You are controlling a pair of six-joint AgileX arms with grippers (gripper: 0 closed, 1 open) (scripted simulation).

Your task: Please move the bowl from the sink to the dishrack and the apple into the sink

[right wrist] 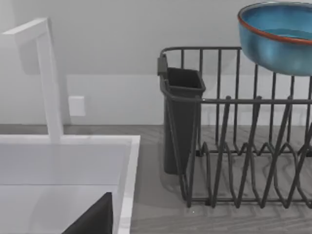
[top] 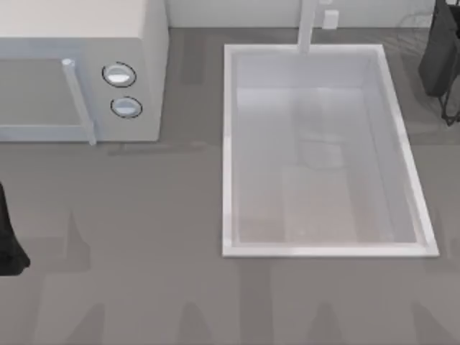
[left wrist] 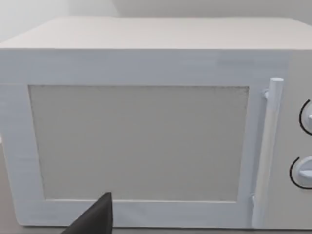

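The blue bowl (right wrist: 278,36) with its red-brown rim sits high over the top wires of the dishrack (right wrist: 239,146); I cannot tell whether it rests on them. The dishrack's thin wires (top: 413,25) lie at the table's far right, to the right of the sink (top: 230,144), whose white basin holds nothing. My right arm (top: 440,54) hangs in front of the dishrack, and a dark part of my right gripper (right wrist: 95,217) shows by the sink rim (right wrist: 129,161), apart from the bowl. The apple is out of view. My left arm (top: 8,244) stays at the table's left edge.
A white microwave (top: 79,72) with two round knobs stands at the back left, and the left wrist view faces its door (left wrist: 139,141). The white faucet (right wrist: 46,78) rises behind the sink. A dark cutlery cup (right wrist: 180,122) hangs on the dishrack's near end.
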